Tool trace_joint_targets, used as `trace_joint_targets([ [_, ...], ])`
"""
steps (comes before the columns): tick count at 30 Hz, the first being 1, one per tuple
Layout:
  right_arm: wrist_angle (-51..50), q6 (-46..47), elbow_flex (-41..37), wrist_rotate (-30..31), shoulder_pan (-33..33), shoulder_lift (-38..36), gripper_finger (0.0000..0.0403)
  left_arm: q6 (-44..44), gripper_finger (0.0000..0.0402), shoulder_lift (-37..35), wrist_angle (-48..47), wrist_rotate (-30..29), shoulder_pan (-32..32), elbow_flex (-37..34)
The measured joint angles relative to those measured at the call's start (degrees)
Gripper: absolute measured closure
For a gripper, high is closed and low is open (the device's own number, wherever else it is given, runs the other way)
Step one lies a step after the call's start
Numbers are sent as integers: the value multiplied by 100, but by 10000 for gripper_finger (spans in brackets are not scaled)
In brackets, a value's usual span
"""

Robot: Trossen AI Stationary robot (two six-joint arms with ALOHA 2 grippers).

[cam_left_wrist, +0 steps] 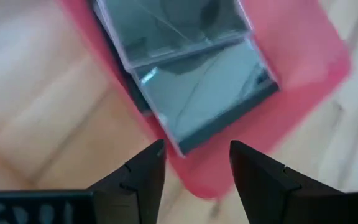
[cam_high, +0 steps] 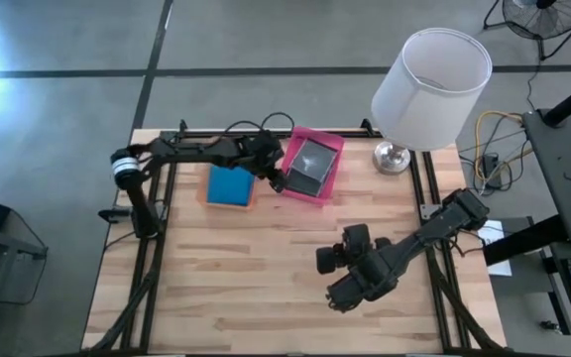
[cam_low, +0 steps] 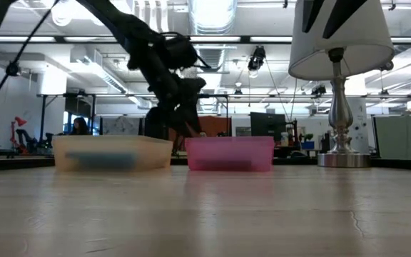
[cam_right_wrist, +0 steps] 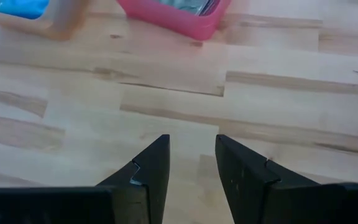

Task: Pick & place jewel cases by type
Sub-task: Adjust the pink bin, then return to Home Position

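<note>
Grey/clear jewel cases (cam_left_wrist: 191,74) lie stacked in the pink tray (cam_high: 312,166), the upper one askew on the one below. Blue jewel cases (cam_high: 231,184) sit in the orange tray (cam_low: 113,153) beside it. My left gripper (cam_left_wrist: 194,165) hovers open above the pink tray's near-left edge, holding nothing. My right gripper (cam_right_wrist: 191,165) is open and empty over bare wood at the table's near right (cam_high: 340,260). In the low view the left arm (cam_low: 166,78) hangs between the two trays.
A white-shaded lamp (cam_high: 429,84) on a silver base (cam_high: 393,157) stands at the far right corner, close to the pink tray. Bare wood (cam_high: 256,268) spreads across the near half of the table. Cables lie off the right edge.
</note>
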Motion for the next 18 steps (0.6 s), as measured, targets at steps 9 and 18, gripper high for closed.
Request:
trace_joint_targets([
  [9, -19, 33, -10, -2, 7, 2, 280, -245, 239, 579, -419, 307, -196, 613],
  [18, -154, 7, -17, -5, -7, -24, 280, -523, 239, -410, -968, 374, -768, 205],
])
